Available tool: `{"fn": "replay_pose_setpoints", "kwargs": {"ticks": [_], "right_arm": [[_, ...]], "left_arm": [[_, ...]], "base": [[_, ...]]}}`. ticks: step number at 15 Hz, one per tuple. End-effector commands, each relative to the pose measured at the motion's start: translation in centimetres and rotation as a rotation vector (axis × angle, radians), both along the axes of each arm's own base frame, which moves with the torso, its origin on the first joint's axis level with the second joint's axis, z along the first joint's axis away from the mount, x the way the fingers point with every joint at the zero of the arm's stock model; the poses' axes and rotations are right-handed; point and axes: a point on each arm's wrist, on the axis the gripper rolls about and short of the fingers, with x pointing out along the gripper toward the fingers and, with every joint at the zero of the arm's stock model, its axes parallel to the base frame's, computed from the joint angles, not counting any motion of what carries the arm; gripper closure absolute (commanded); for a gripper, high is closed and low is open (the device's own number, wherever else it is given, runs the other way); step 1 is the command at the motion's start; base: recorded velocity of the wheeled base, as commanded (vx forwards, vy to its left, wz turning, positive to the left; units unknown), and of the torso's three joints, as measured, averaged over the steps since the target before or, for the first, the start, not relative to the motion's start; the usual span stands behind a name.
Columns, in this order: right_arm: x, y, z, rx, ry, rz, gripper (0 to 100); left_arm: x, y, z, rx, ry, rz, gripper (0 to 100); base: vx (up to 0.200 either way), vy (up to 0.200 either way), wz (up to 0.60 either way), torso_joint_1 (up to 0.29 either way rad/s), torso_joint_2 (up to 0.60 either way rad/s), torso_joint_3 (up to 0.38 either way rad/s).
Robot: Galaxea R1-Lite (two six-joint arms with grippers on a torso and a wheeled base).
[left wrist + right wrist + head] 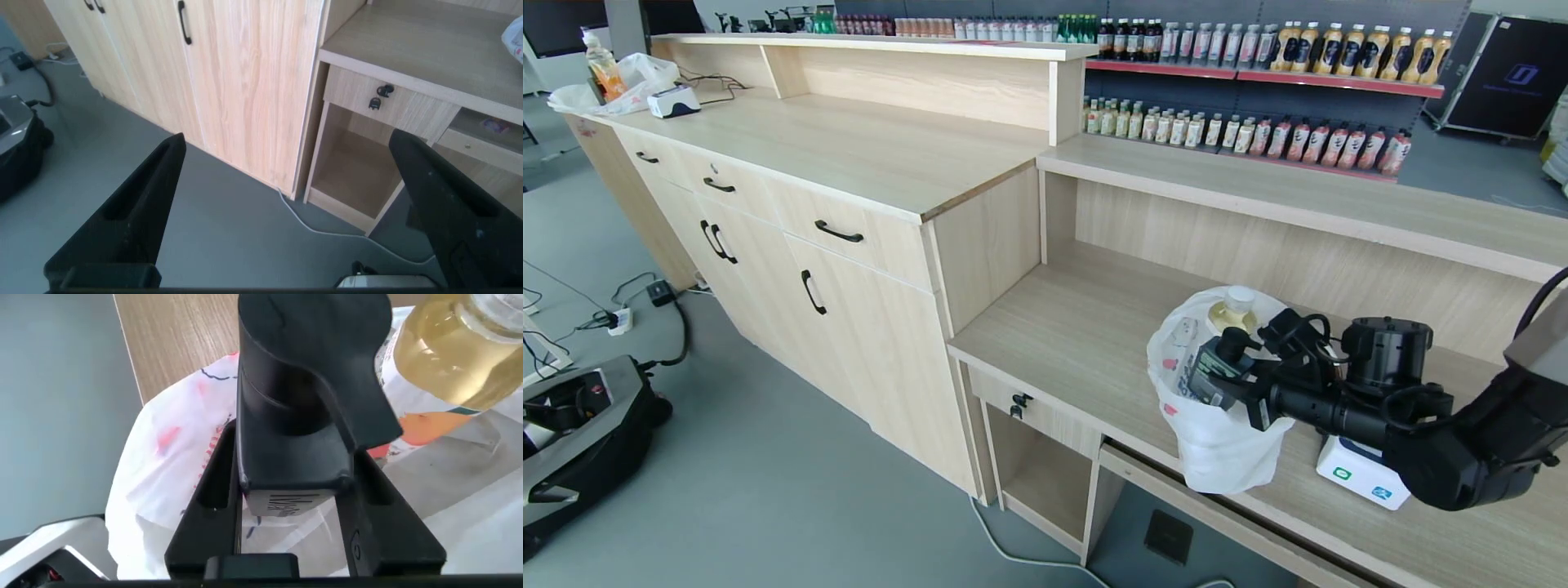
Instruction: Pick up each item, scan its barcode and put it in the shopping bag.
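Observation:
A white plastic shopping bag (1217, 449) stands on the low wooden counter (1078, 327), near its front edge. My right gripper (1235, 382) is at the bag's mouth, shut on a dark bottle with a black cap (1213, 369). Through the right wrist camera, that black bottle (302, 384) sits between the fingers (214, 490) of the right gripper (298, 461), over the bag's white plastic (163, 457). A bottle of yellowish liquid (1235, 309) (458, 351) stands inside the bag beside it. My left gripper (286, 220) hangs open above the grey floor, facing the cabinet.
A white scanner box (1362, 475) lies on the counter under my right arm. A taller counter (849, 147) at the left carries another bag (629, 82) and a scanner (672, 101). Drink shelves (1258, 73) line the back. Cables (645, 310) and a dark machine (580, 425) lie on the floor.

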Motion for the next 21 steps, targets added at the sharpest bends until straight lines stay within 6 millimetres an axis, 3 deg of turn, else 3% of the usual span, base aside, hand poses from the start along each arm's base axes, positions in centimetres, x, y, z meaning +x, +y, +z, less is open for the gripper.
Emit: {"fn": "replay_pose_setpoints", "kwargs": {"ticks": [1,6,13,14,16,18,21], "right_arm": [[0.6,0.3,-1.6,-0.004,0.026,0.011,100],[0.8,0.3,-3.4,-0.014,0.051,0.012,100],[0.8,0.0,-3.9,-0.033,0.057,0.01,100],[0.8,0.0,-3.9,-0.033,0.057,0.01,0],[0.8,0.0,-3.8,-0.029,0.053,0.009,0],[0.6,0.0,-2.3,-0.02,0.012,0.007,0],[-1.2,0.0,2.2,-0.007,-0.099,0.013,0]], "left_arm": [[0.0,0.0,0.0,0.0,0.0,0.0,0],[0.0,0.0,0.0,0.0,0.0,0.0,0],[0.0,0.0,0.0,0.0,0.0,0.0,0],[0.0,0.0,0.0,0.0,0.0,0.0,0],[0.0,0.0,0.0,0.0,0.0,0.0,0],[0.0,0.0,0.0,0.0,0.0,0.0,0],[0.0,0.0,0.0,0.0,0.0,0.0,0]], "base": [[0.0,0.0,0.0,0.0,0.0,0.0],[0.0,0.0,0.0,0.0,0.0,0.0],[0.0,0.0,0.0,0.0,0.0,0.0],[0.0,0.0,0.0,0.0,0.0,0.0],[0.0,0.0,0.0,0.0,0.0,0.0],[0.0,0.0,0.0,0.0,0.0,0.0],[0.0,0.0,0.0,0.0,0.0,0.0]]}}
